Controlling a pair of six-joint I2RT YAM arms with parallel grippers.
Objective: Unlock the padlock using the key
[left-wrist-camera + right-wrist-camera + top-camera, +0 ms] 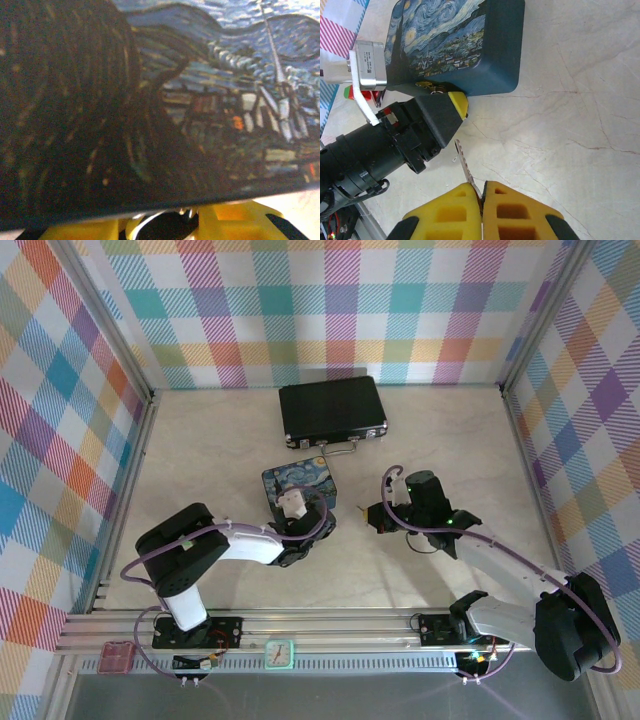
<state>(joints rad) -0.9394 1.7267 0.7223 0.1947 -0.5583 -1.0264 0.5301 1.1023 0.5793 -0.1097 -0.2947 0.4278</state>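
The padlock (431,88) is a small metal piece at the lower edge of the blue starry-night box (470,45). My left gripper (451,102) is shut on it, one yellow fingertip showing beside it. In the left wrist view the box (150,100) looms close, and the padlock's dark body (172,227) sits between the yellow fingers (235,220). My right gripper (482,194) is shut on the head of the key (464,165); the thin blade points toward the left gripper, a short gap away. From above, the right gripper (373,518) hovers right of the box (300,478) and the left gripper (303,527).
A black briefcase (332,410) with silver latches lies behind the box. Checkered walls enclose the marble-patterned table (450,440) on three sides. An aluminium rail (330,625) runs along the near edge, with a small green clock (279,653) and a pink item (117,657) below it.
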